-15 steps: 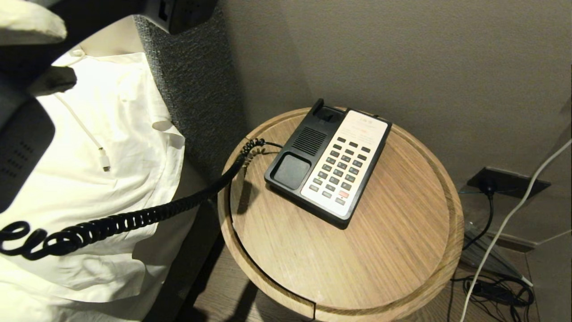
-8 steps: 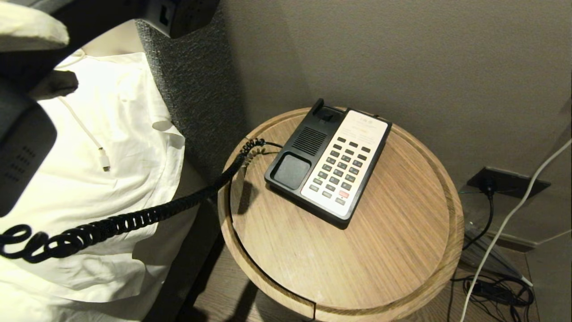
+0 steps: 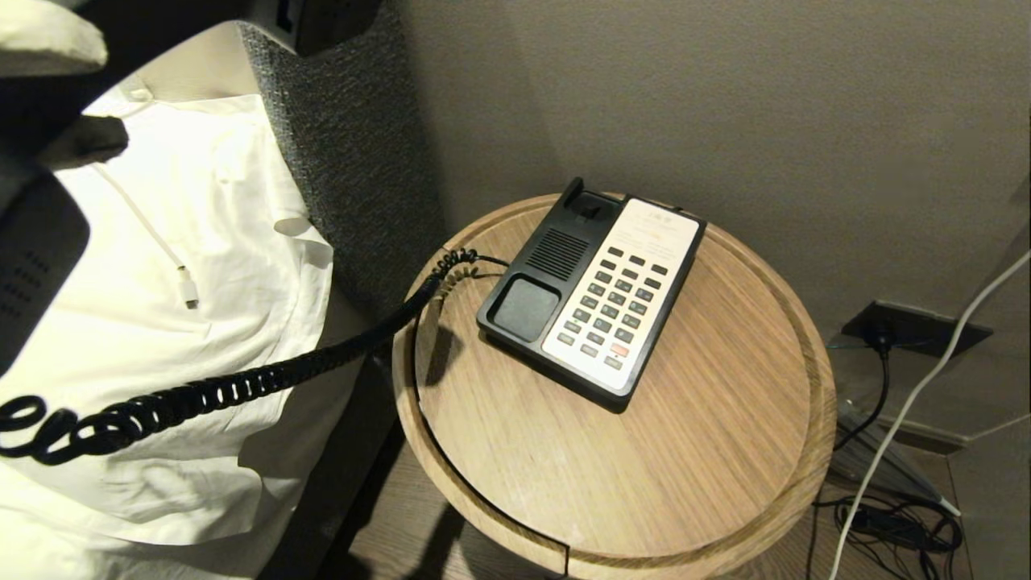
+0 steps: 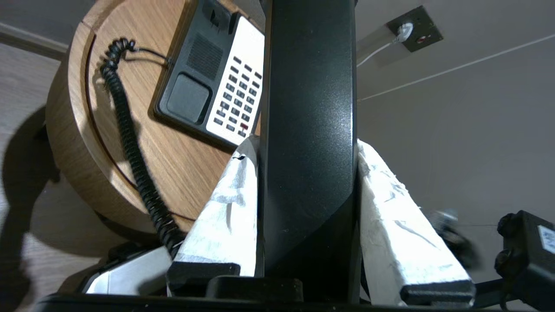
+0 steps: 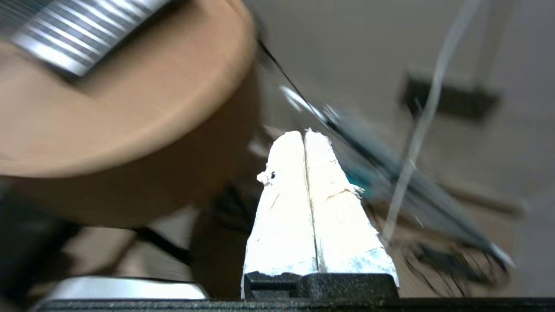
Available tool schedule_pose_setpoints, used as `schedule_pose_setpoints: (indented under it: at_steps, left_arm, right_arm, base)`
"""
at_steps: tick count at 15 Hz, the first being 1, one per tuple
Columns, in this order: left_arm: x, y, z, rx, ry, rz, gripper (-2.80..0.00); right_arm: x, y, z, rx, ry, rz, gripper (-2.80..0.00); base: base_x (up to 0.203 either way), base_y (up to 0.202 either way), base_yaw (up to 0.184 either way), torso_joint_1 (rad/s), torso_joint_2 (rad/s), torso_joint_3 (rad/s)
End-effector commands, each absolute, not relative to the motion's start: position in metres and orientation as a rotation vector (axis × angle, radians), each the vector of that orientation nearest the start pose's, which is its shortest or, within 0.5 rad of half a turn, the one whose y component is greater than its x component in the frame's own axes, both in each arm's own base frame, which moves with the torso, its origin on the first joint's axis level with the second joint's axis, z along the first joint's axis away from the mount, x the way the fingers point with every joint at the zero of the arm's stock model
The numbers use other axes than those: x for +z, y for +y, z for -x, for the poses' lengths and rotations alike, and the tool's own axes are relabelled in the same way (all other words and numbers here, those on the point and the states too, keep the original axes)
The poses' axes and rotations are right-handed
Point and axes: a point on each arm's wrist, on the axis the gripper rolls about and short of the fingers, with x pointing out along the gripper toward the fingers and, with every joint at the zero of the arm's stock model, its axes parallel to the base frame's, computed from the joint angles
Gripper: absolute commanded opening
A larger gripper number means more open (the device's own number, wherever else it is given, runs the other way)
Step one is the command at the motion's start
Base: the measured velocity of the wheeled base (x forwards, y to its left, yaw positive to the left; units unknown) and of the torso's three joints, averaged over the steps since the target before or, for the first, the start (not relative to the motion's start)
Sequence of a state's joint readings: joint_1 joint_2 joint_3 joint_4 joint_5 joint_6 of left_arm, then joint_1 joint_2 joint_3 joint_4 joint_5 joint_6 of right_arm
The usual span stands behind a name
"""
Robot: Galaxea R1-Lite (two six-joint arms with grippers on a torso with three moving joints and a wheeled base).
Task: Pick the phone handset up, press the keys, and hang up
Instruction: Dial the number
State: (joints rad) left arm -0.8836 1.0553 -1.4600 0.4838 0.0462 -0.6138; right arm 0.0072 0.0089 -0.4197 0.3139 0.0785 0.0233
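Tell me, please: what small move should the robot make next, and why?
Probably bring the right gripper, shut and empty beside the round table, up over the keys to press one. The left gripper holds the phone handset off the base, so the keys lie uncovered.

Glossy black phone handset (image 4: pixel 308 108), dark grey keys (image 3: pixel 614 308), cream faceplate (image 3: pixel 652 234).
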Motion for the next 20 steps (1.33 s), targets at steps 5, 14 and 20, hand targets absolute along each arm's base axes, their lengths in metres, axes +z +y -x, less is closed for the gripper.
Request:
schedule_pose_setpoints:
  at_steps: [5,14,20]
  left_arm:
    - [0.386,-0.062,-0.053,-0.785,0.328,0.542,-2.8]
    - [0.389,-0.067,-0.057,-0.781,0.329,0.541,-2.8]
    - [0.386,-0.066,-0.056,-0.777,0.334,0.537,-2.8]
  right_arm:
    - [0.278,0.006,0.049,0.299,0.216,-0.157,-2.8]
    - [0.321,0.095,-0.182,0.608,0.594,-0.142,-2.8]
    - [0.314,0.167,-0.21,0.506,0.529,-0.15,-2.8]
  base:
    - [0.0,0.0,0.0,0.0,0.0,0.0]
    - [0.0,0.0,0.0,0.0,0.0,0.0]
    - [0.0,0.0,0.0,0.0,0.0,0.0]
